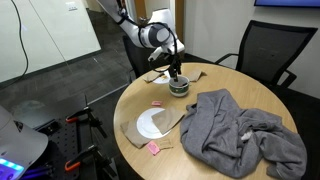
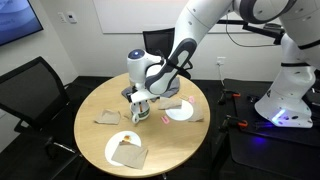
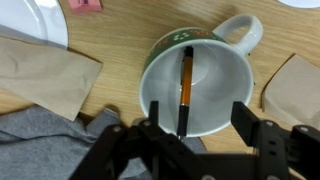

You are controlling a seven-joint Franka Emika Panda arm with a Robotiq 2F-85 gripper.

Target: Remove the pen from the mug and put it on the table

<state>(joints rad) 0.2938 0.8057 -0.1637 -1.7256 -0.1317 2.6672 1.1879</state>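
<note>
One pen (image 3: 185,88) lies inside the mug (image 3: 225,92), slanted across its white interior. The mug stands on the worktop (image 3: 122,95). The pincer (image 3: 198,120) hangs over it, fingers apart and holding nothing.

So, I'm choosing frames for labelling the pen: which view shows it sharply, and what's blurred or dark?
Wrist view: the pen is sharp and evenly lit inside the mug, while the tool is a dark, soft silhouette along the bottom. Both exterior views: the pen is too small to make out.
</note>
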